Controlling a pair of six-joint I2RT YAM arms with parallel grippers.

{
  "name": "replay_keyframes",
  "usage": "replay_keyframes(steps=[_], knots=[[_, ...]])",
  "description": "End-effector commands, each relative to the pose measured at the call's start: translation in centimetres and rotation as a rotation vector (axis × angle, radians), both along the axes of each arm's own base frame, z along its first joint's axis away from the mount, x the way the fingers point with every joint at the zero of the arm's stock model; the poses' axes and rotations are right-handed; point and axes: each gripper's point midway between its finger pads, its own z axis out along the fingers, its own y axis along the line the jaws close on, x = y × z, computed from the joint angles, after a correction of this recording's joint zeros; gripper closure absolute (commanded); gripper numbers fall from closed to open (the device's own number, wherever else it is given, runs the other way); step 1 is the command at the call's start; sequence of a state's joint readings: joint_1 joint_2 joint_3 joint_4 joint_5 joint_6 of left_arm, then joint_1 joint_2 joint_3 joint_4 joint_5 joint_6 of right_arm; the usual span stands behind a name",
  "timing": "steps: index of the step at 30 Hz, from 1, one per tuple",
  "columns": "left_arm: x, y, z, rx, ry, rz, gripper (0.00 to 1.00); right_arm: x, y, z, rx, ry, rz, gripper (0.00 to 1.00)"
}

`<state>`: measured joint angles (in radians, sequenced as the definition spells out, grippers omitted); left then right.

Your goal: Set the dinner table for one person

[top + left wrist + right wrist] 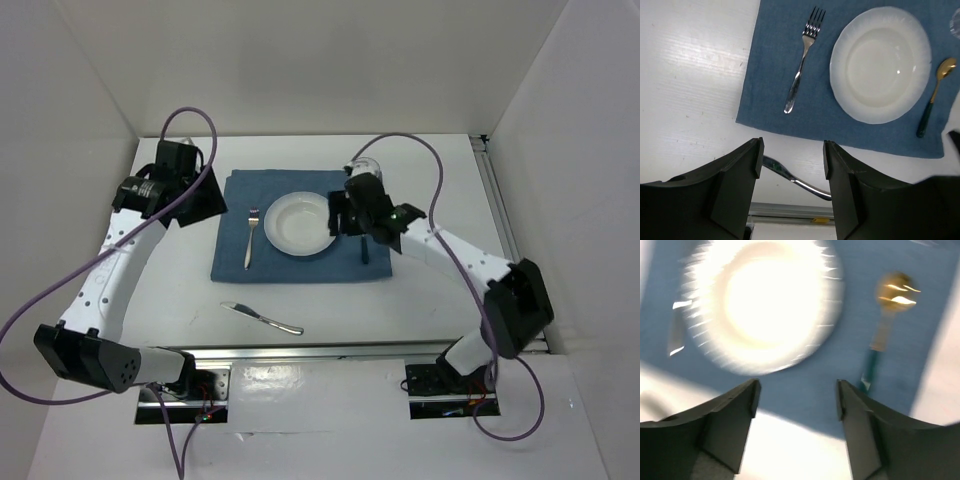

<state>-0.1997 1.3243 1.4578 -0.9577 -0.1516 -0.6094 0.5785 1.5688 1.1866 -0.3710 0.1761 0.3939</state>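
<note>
Your left end effector [792, 152] hangs by the left side of the blue cloth placemat [300, 265], fingers spread wide and empty. Your right end effector [797, 390] is just as wide, gripping nothing, over the placemat's right part. The large matte-white rectangular surface [400, 310] lies beneath both arms, its silver rail [330, 349] at the near edge. On the placemat sits a round white plate [300, 223], with a silver fork [251, 238] to its left and a gold spoon with a dark green handle [935, 92] to its right. A silver knife [262, 317] lies on the bare surface near the rail.
</note>
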Motion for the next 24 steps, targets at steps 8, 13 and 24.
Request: replay_keyframes(steps=[8,13,24], knots=[[-0.1,1.6,8.0,0.027,-0.199,0.064,0.28,-17.8,15.3,-2.7,-0.032,0.025,0.826,0.21],[-0.9,1.5,7.2,0.012,-0.177,0.071,0.28,-21.0,19.0,-5.3,-0.093,0.039,0.962,0.21],[-1.4,2.5,7.1,0.02,-0.19,0.118,0.26,-22.4,21.3,-11.8,-0.236,0.066,0.972,0.28]])
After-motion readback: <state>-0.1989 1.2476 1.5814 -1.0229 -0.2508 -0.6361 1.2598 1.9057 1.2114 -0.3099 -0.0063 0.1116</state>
